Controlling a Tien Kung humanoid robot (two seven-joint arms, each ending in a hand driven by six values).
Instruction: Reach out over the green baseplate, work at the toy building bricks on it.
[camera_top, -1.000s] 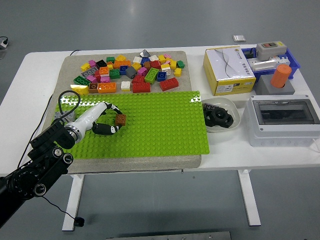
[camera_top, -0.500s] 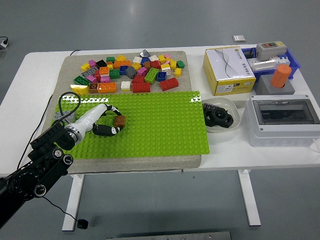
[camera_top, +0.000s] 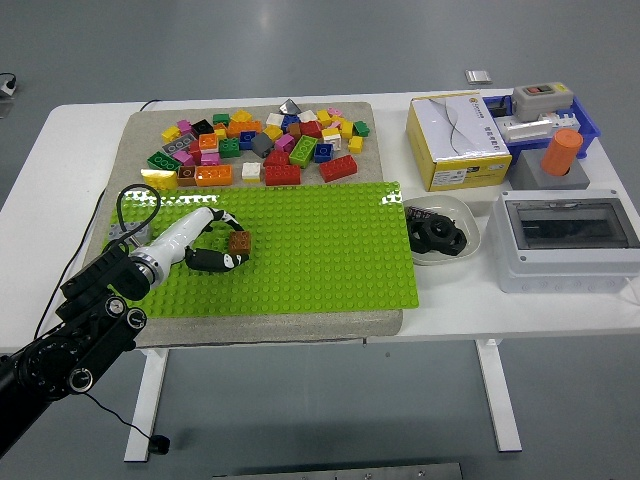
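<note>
Left hand (camera_top: 215, 245) out over the baseplate (camera_top: 320, 250), my fingers (camera_top: 212, 261) curled round a brown brick (camera_top: 239, 241) that sits on the plate's studs near its left end. Behind the baseplate, on the same grey mat (camera_top: 140, 135), lies the loose brick pile (camera_top: 260, 145) (red, yellow, orange, green among them). To the baseplate's right stand a white bowl (camera_top: 440, 215) and a yellow box (camera_top: 455, 140); beyond those, a grey enclosure (camera_top: 565, 240).

Green baseplate (camera_top: 320, 250) bare right of brown brick (camera_top: 239, 241), loose brick pile (camera_top: 262, 147) crowding behind
</note>
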